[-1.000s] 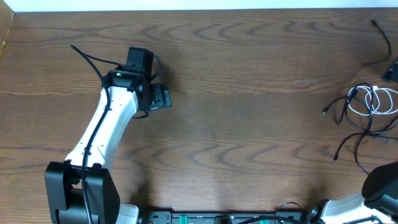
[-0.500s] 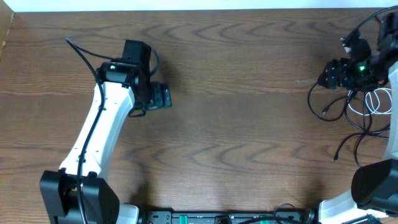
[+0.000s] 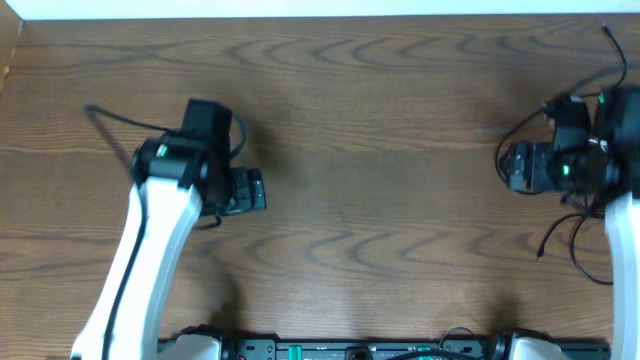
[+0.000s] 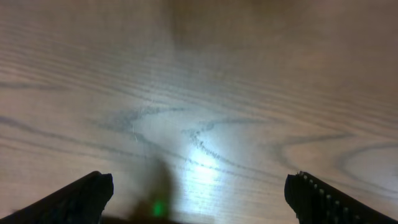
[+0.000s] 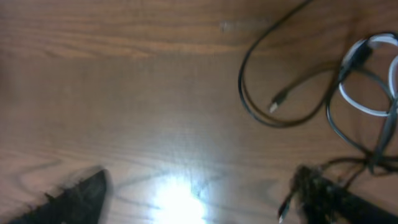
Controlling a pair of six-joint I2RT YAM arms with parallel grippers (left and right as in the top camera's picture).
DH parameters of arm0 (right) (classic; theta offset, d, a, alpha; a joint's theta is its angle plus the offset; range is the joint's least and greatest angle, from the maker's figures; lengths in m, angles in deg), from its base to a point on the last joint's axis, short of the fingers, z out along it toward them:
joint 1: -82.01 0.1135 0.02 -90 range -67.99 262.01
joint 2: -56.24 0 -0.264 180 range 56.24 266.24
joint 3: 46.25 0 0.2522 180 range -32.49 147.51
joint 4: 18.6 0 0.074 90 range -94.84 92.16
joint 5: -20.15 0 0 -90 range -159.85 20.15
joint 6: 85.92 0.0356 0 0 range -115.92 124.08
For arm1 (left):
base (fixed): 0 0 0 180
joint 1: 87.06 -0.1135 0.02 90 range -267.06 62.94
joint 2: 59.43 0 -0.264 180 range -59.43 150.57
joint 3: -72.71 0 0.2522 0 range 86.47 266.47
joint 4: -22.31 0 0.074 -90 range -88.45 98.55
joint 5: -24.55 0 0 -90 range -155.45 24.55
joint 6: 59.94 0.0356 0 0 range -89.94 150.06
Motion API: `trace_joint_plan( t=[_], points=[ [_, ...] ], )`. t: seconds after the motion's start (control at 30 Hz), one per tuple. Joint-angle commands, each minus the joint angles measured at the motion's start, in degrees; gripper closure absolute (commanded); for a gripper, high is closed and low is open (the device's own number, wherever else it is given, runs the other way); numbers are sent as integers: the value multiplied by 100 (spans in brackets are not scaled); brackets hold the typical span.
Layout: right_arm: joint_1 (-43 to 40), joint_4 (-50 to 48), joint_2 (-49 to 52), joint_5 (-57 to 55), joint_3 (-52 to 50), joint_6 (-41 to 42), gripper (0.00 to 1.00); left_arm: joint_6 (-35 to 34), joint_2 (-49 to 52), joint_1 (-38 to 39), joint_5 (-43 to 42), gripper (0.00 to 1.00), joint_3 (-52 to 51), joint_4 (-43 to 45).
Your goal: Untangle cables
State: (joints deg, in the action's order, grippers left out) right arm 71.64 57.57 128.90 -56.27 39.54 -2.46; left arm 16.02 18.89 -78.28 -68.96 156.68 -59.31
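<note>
The cables lie in a loose tangle at the table's right edge. In the right wrist view a black cable (image 5: 249,93) curls in a loop with a small plug end (image 5: 273,107), and a white cable (image 5: 367,93) coils among black strands at the far right. From overhead a black strand (image 3: 553,236) trails toward the front, and the right arm hides the white one. My right gripper (image 3: 512,165) (image 5: 199,199) hangs open just left of the tangle, nothing between its fingers. Its right finger (image 5: 329,196) overlaps thin black strands. My left gripper (image 3: 255,190) (image 4: 199,199) is open over bare wood far to the left.
The looped black cable's far end lies at the back right corner. The wooden table (image 3: 380,150) stretches between the two arms. The left arm's own thick black cable (image 3: 120,118) arcs behind it.
The right arm came in over the cable pile, then shifted toward the front, and its jaws widened. The left arm drew back toward the front of the table, still open.
</note>
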Motion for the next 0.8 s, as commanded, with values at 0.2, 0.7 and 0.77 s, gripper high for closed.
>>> trace_joint_plan(
  t=[0.2, 0.7, 0.77],
  points=[
    [28, -564, -2490, -42, -1539, 179, 1, 70, -3104, 20, 142, 6, -1432, 1172],
    [28, 81, -2804, -42, -1554, 179, 1, 70, -3825, 20, 140, 6, -1467, 1139],
    [28, 81, -2804, -42, -1554, 179, 1, 72, -3825, 20, 140, 6, -1467, 1139]
  ],
)
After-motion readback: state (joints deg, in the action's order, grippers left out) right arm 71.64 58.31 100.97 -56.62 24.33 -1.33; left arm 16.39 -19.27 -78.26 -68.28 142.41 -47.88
